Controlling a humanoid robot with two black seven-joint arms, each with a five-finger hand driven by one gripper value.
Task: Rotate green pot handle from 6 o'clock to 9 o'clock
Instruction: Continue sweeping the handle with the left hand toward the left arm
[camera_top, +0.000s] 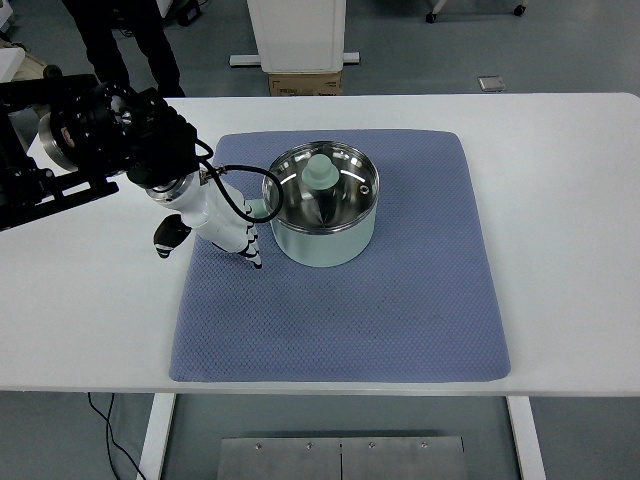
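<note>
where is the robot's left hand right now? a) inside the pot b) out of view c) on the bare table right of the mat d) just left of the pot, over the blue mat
d: the left hand sits at the left side of the green pot, its fingers pointing down over the blue mat.

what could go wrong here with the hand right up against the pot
The left hand sits at the green pot's left side, where the handle is mostly hidden, so a poor hold could slip unseen. The pot stands on a blue mat; pushing may drag and bunch the mat instead of turning the pot. The black cable looping toward the rim might snag on it.
</note>
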